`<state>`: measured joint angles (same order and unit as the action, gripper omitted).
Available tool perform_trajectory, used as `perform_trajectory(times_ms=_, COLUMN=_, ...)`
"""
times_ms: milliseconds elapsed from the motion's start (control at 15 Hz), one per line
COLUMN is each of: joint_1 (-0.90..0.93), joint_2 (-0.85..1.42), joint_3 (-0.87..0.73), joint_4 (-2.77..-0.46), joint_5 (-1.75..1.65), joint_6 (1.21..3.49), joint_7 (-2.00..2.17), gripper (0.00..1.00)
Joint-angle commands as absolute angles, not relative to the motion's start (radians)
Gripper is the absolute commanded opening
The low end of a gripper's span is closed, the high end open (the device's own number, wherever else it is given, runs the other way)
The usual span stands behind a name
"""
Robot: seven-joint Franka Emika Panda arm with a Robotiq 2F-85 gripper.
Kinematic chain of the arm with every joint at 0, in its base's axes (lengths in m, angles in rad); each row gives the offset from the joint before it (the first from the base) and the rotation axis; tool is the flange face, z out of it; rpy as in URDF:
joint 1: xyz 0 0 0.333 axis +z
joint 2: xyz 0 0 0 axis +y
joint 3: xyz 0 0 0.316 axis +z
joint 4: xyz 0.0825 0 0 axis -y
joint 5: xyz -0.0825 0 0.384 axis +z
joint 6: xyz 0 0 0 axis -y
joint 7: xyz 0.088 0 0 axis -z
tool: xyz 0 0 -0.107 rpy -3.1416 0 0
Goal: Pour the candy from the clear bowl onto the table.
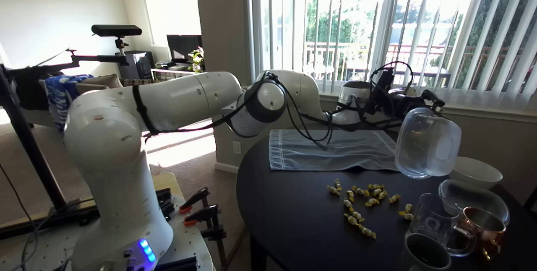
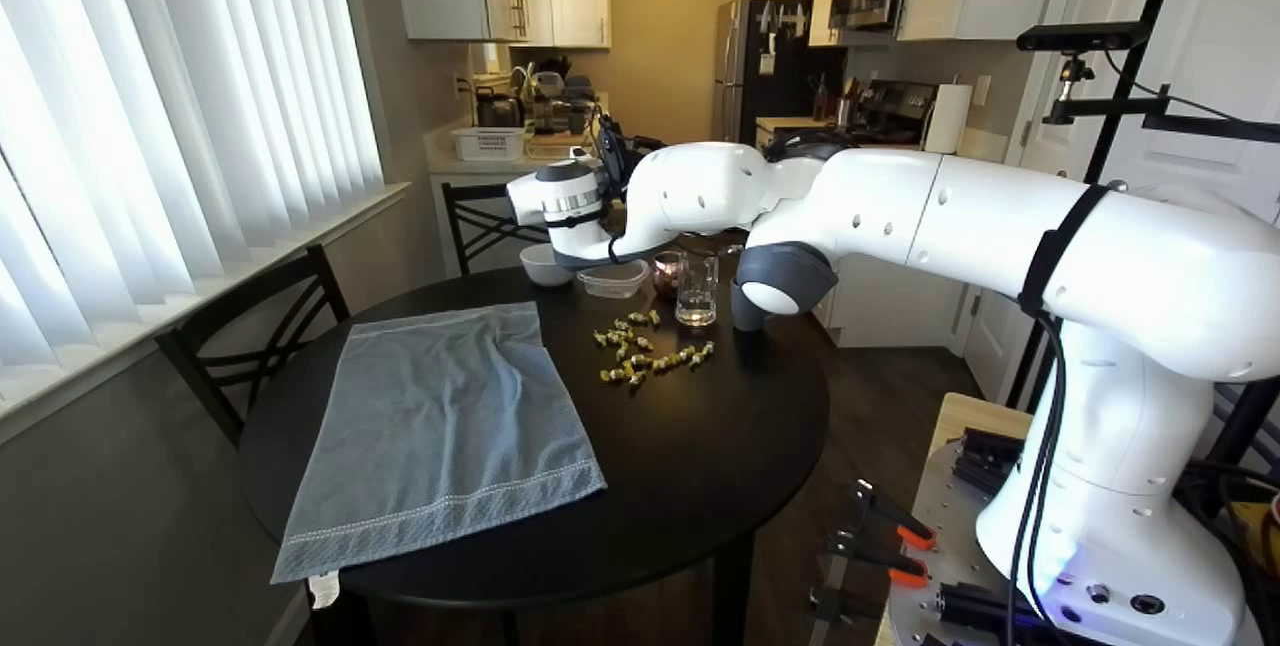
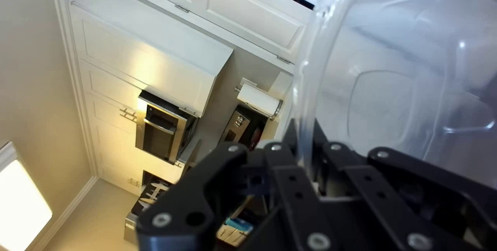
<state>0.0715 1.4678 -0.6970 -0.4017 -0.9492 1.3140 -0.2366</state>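
Note:
The clear bowl, squarish with rounded corners, hangs on its side above the table, its opening turned toward the robot base side. No candy shows in it. My gripper is shut on its rim. In the wrist view the fingers pinch the wall of the clear bowl. The candy, several small yellow-gold wrapped pieces, lies scattered on the dark round table. The candy also lies on the table in an exterior view, where the arm hides the held bowl.
A grey cloth placemat lies at the window side. A white bowl, another clear container, a glass mug, a copper mug and a dark cup stand near or below the held bowl.

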Motion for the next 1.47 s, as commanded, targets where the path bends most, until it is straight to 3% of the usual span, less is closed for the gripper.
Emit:
perform_trajectory(times_ms=0, joint_1=0.073, joint_2=1.425, joint_3=-0.670, joint_4=-0.431, joint_5=-0.902, joint_6=1.318, joint_7=-0.237, gripper=0.01)
perform_trajectory(times_ms=733, joint_1=0.043, joint_2=1.320, joint_3=-0.527, joint_4=-0.407, joint_5=-0.651, joint_6=1.468, joint_7=-0.029, gripper=0.01)
perform_trajectory(times_ms=800, joint_1=0.039, joint_2=1.309, joint_3=-0.513, joint_4=-0.409, joint_5=-0.629, joint_6=1.488, joint_7=-0.011, gripper=0.18)
perform_trajectory(times_ms=867, joint_1=0.052, joint_2=1.349, joint_3=-0.548, joint_4=-0.390, joint_5=-0.675, joint_6=1.452, joint_7=-0.046, gripper=0.07)
perform_trajectory(times_ms=1000, joint_1=0.046, joint_2=1.333, joint_3=-0.531, joint_4=-0.390, joint_5=-0.657, joint_6=1.468, joint_7=-0.029, gripper=0.18)
perform_trajectory(times_ms=1400, joint_1=0.043, joint_2=1.330, joint_3=-0.522, joint_4=-0.390, joint_5=-0.654, joint_6=1.470, joint_7=-0.025, gripper=0.18)
